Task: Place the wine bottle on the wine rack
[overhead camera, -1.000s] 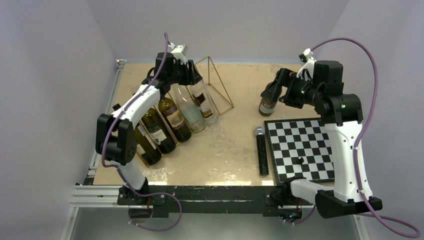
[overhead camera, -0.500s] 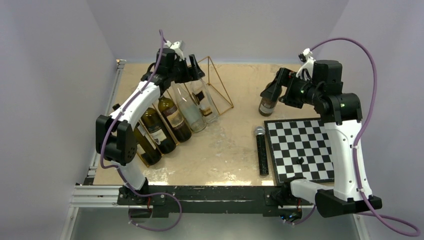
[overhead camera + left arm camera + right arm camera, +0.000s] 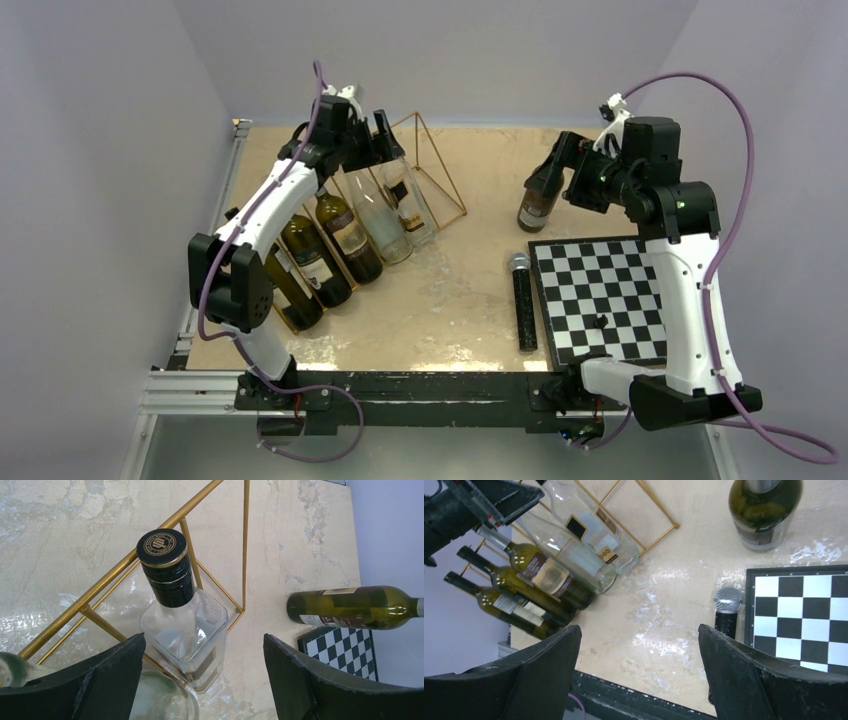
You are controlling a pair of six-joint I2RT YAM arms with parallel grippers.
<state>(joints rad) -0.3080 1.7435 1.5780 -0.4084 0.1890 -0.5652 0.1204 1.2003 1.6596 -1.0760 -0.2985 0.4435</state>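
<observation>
The wine bottle [image 3: 535, 205] is dark green and stands upright on the table, right of centre; it also shows as the wine bottle [image 3: 764, 510] and the wine bottle [image 3: 350, 607]. My right gripper [image 3: 552, 178] hovers open at its top, and the bottle is not between the fingers [image 3: 544, 675]. The gold wire wine rack [image 3: 440, 170] holds several bottles. My left gripper [image 3: 385, 140] is open above the neck of a clear square bottle [image 3: 185, 625] with a black cap [image 3: 162, 547], which rests on the wine rack [image 3: 100, 587].
A black-and-white chessboard [image 3: 600, 300] lies front right with a small dark piece [image 3: 600, 322] on it. A black microphone [image 3: 523, 300] lies along its left edge. Green and clear bottles [image 3: 549, 575] fill the rack's left slots. Walls close in the table's sides.
My left gripper has opened, let go of the clear bottle's neck and lifted slightly. The right arm has shifted a little at the green bottle.
</observation>
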